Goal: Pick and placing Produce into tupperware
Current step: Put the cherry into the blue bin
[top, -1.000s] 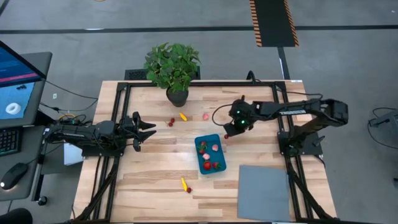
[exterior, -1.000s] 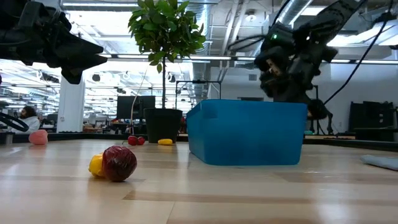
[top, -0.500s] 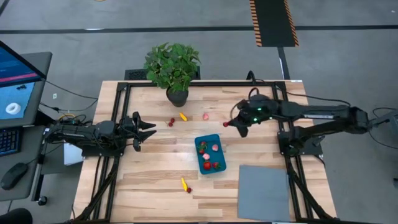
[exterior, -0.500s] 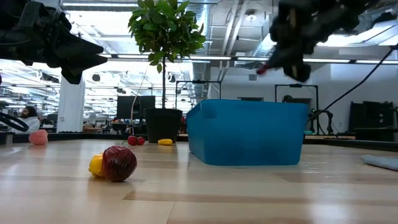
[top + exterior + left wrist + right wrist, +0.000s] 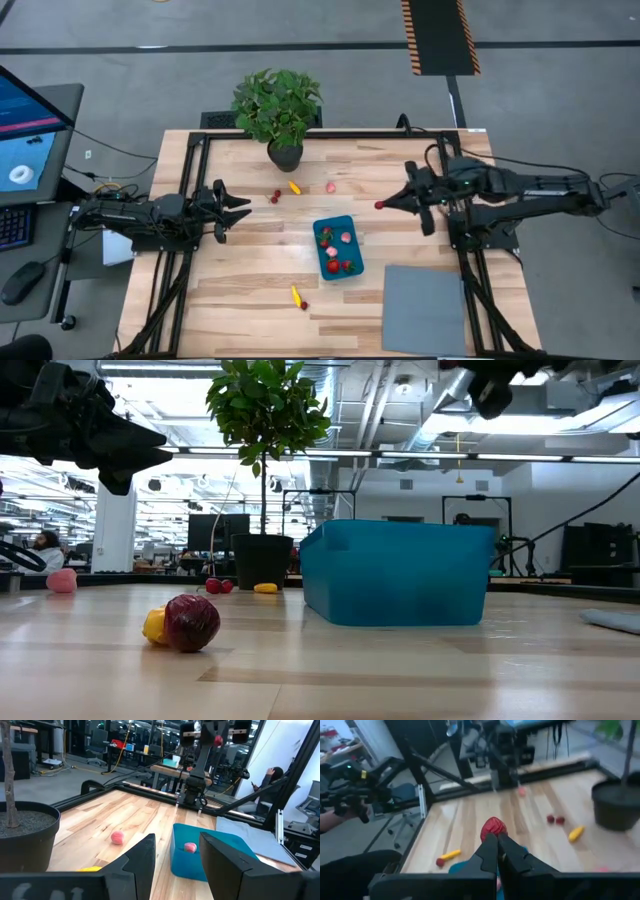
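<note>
Showing the right gripper (image 5: pixel 498 842) pinching a red piece (image 5: pixel 493 827), its wrist view beats the low view; the arm has retreated from the tub (image 5: pixel 337 247); the left gripper (image 5: pixel 238 209) gapes empty.

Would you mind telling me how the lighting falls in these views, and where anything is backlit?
High view: even overhead light, faint shadows by the potted plant and the teal-blue tub. Low view: bright ceiling lights behind leave the left gripper a dark silhouette. Right wrist view: dimmer, the red produce piece in the right gripper catching little light.
</note>
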Tool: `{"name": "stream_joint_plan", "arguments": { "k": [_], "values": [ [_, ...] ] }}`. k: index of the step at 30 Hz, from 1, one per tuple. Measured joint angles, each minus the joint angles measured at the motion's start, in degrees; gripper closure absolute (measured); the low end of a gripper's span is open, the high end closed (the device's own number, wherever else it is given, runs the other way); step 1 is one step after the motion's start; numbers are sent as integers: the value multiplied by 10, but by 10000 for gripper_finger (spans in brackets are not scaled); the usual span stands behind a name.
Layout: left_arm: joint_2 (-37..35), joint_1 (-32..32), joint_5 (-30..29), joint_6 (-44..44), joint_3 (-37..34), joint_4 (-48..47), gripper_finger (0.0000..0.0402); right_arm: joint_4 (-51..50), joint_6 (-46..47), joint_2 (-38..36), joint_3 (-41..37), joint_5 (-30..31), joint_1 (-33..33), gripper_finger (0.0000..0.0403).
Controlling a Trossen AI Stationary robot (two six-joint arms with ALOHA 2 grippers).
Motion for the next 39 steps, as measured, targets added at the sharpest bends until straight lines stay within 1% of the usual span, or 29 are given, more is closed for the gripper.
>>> {"name": "stream_joint_plan", "arguments": {
  "k": [6,10,14,20,26,30,36,39],
  "values": [
    [0,0,-1,0,0,0,261,20,-29,-74,-42,12,14,381],
    [0,0,-2,1,0,0,261,28,-21,-135,-89,14,13,380],
    [0,0,-2,0,0,0,261,69,-8,-207,-140,13,19,381],
    [0,0,-1,2,0,0,261,72,6,-319,-216,14,24,380],
    [0,0,-1,2,0,0,261,75,0,-401,-266,14,34,382],
    [0,0,-1,3,0,0,260,57,-23,-434,-276,13,36,380],
    [0,0,-1,4,0,0,260,36,-65,-428,-278,7,36,385],
    [0,0,-1,2,0,0,260,23,-71,-428,-279,7,36,382]
  ]
}}
